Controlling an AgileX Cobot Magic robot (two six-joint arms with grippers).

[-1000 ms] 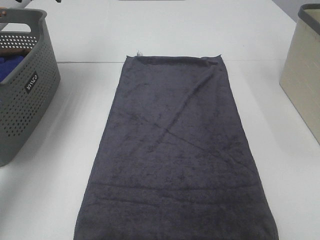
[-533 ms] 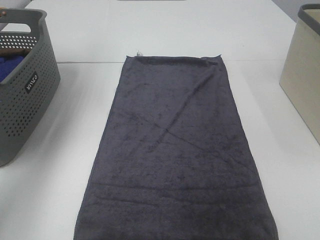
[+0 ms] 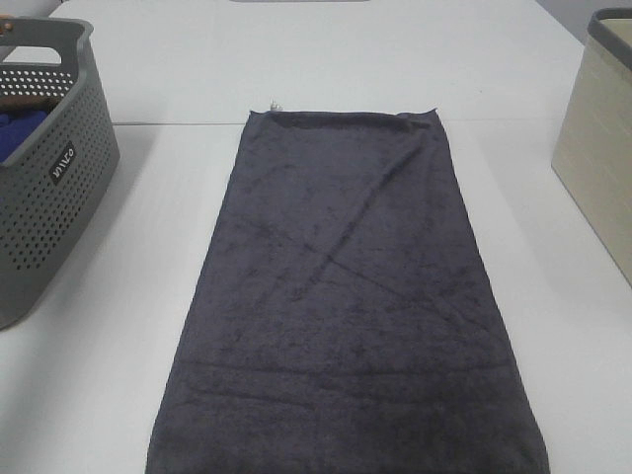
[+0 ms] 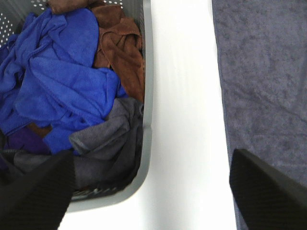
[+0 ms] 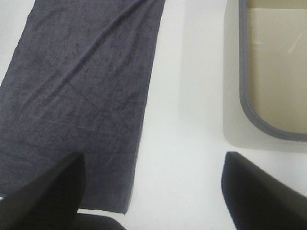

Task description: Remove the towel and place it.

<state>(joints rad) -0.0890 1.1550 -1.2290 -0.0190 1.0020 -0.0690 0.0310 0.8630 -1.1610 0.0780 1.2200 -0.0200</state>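
- The towel (image 3: 346, 306) lies spread flat along the middle of the white tabletop (image 3: 296, 59), between a grey perforated basket (image 3: 54, 197) and a beige bin (image 3: 597, 148).
- The left gripper (image 4: 148, 184) hangs with fingers wide apart over the basket's edge, holding nothing.
- The right gripper (image 5: 153, 191) is likewise spread open above the tabletop beside the towel.
- The basket holds a blue cloth (image 4: 53, 76) and a brown cloth (image 4: 120, 45).
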